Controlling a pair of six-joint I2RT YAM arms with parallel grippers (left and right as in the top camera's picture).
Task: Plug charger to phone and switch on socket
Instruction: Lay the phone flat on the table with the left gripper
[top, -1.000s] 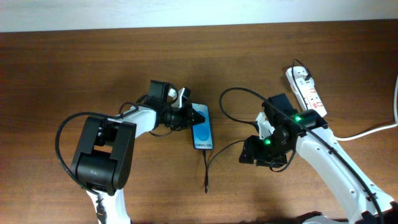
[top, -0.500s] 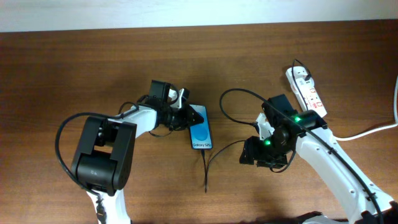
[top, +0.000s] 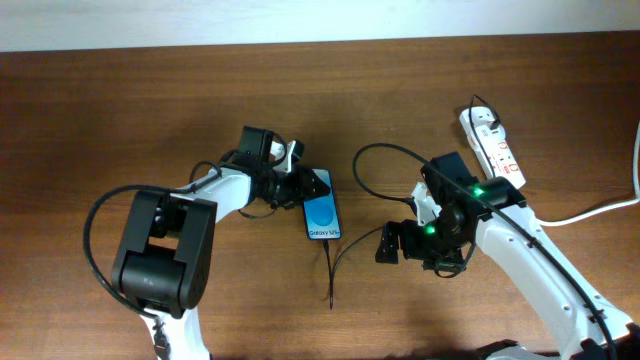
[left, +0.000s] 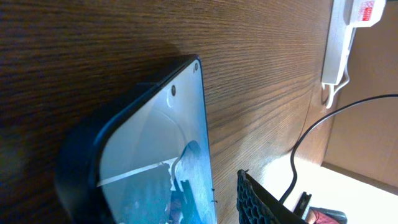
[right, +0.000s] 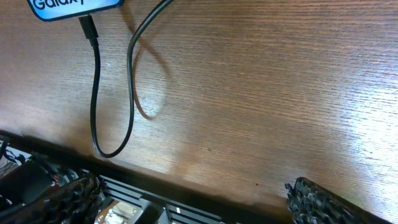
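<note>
While my left end effector (top: 314, 185) steadies the phone (top: 323, 214), grip unclear, my right end effector (top: 388, 243) hangs wide open, empty, beside the apparently plugged charger (top: 333, 272); the socket (top: 492, 141) waits far right.

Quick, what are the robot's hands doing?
Left hand: at the slim blue-screened black phone; grip cannot be told.
Right hand: open, empty.

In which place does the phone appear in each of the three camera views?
Overhead: phone lies near the centre, slightly left.
Left wrist: phone fills the lower left, seen very close.
Right wrist: only the phone bottom edge shows, at top left.
Shared landmark: the charger, a thin black cable.
</note>
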